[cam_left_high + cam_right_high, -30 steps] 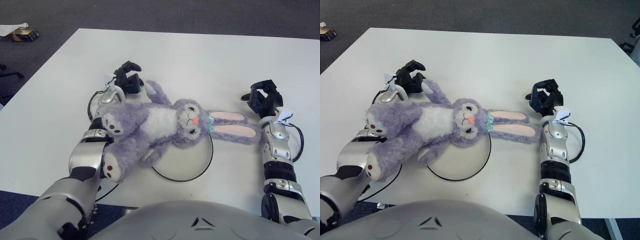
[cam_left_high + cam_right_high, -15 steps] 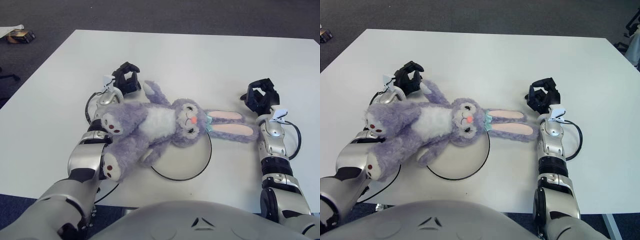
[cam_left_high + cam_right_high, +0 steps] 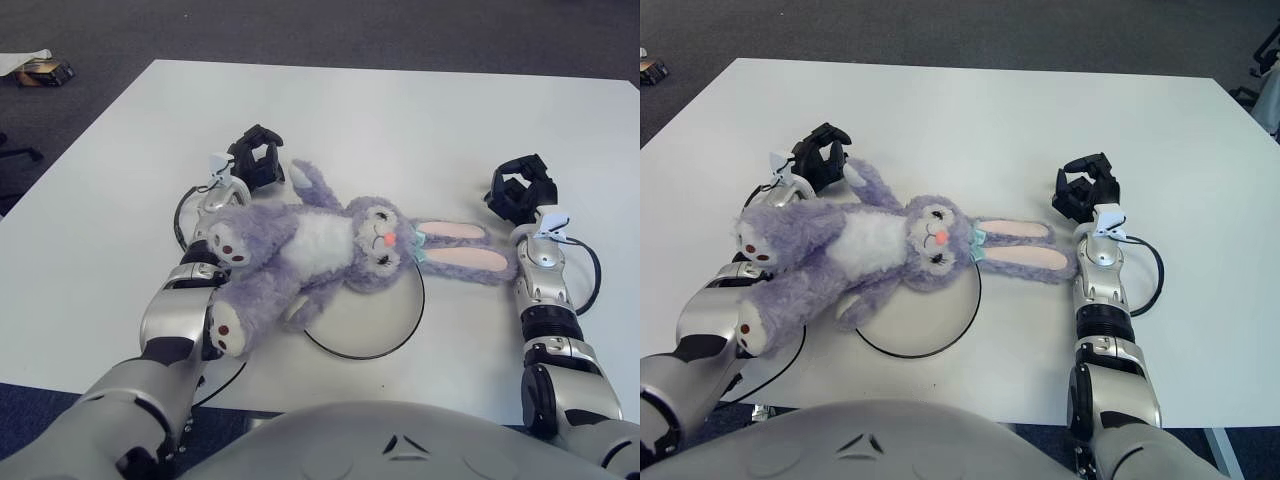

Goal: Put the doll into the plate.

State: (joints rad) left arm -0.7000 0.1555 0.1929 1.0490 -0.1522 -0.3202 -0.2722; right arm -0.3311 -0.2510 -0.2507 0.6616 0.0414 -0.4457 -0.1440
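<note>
A fluffy purple bunny doll (image 3: 320,240) lies on its back across the table. Its head and one arm overlap the far and left parts of a white plate with a black rim (image 3: 372,322). Its long pink-lined ears (image 3: 465,255) stretch right, off the plate. Its legs and feet (image 3: 225,325) drape over my left forearm. My left hand (image 3: 255,160) shows just left of the doll's raised paw, fingers loosely bent, holding nothing. My right hand (image 3: 522,190) sits just beyond the ear tips, fingers relaxed and empty.
The white table (image 3: 400,110) stretches far behind the doll. Black cable loops (image 3: 182,212) (image 3: 590,285) lie by my left wrist and another by my right forearm. Dark carpet surrounds the table, with a small object (image 3: 40,68) on the floor at far left.
My right forearm has shifted slightly left, bringing the hand a little closer to the ear tips. The doll and my left hand have barely moved.
</note>
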